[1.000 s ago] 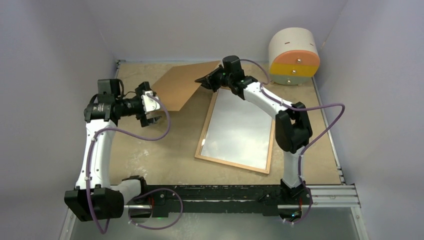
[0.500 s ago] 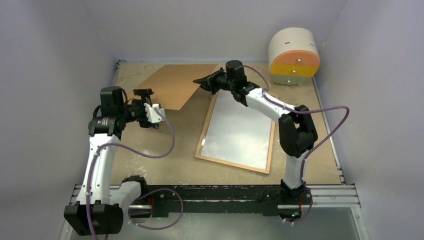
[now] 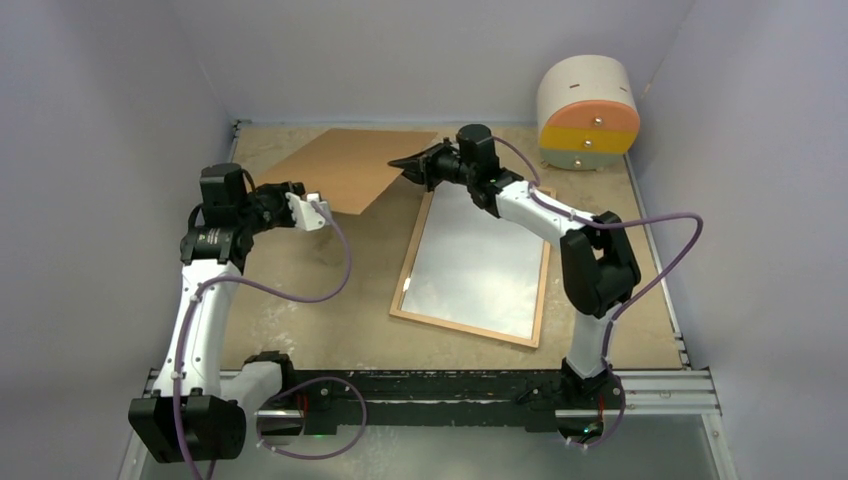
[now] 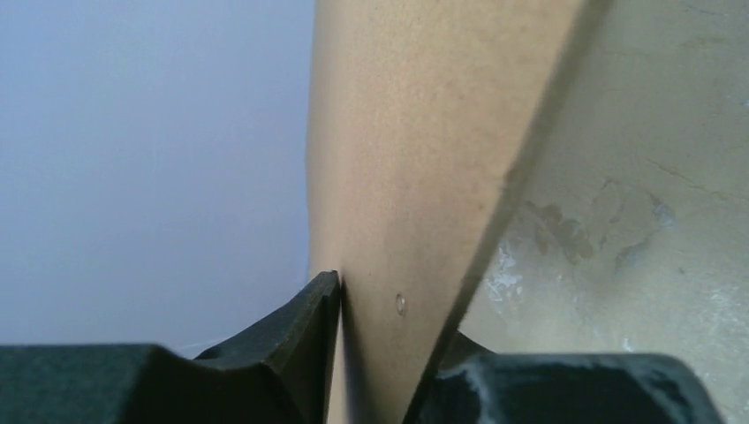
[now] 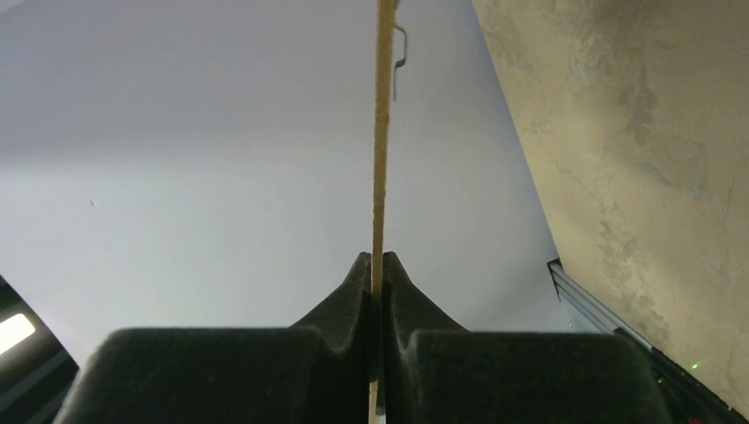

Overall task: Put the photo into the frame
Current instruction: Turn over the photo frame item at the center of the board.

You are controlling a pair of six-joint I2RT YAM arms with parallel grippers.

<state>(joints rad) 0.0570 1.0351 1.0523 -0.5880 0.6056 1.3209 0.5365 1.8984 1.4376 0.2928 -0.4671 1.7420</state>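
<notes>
The frame of light wood lies flat mid-table, and a white sheet fills it, which looks like the photo with its plain back up. A brown backing panel is held off the table at the back left. My right gripper is shut on its right edge, and the right wrist view shows the panel edge-on between the pressed jaws. My left gripper is at the panel's near edge. In the left wrist view the panel runs between its jaws, one finger touching its face.
A cream drum with orange and yellow bands stands at the back right corner. Grey walls close in the table on three sides. A metal rail runs along the near edge. A small metal clip sticks out of the panel.
My left gripper swung back to the panel's near edge, and its jaws went from wide open to closed around it. The right gripper rose slightly with the panel.
</notes>
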